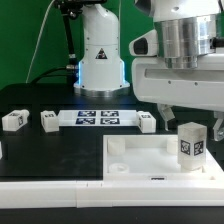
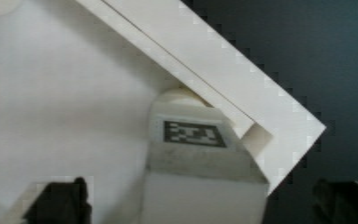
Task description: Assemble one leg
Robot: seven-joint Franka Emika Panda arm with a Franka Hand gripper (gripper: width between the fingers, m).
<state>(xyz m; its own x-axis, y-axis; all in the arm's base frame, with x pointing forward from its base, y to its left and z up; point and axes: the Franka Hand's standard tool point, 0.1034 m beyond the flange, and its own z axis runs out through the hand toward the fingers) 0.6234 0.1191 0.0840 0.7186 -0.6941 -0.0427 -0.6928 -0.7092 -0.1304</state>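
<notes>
A leg (image 1: 190, 143), a small white cuboid with a black-and-white tag, stands upright in the near right corner of the large white rimmed tray (image 1: 130, 158). My gripper (image 1: 188, 112) hangs just above it. In the wrist view the leg (image 2: 202, 148) sits in the tray's corner (image 2: 247, 90), between my dark fingertips (image 2: 55, 202), which stand wide apart and clear of it on both sides. The gripper (image 2: 201, 208) is open and holds nothing.
Three more legs lie on the black table behind the tray: two at the exterior view's left (image 1: 13, 121) (image 1: 48, 120) and one nearer the middle (image 1: 147, 122). The marker board (image 1: 97, 118) lies between them. The robot base (image 1: 100, 55) stands behind.
</notes>
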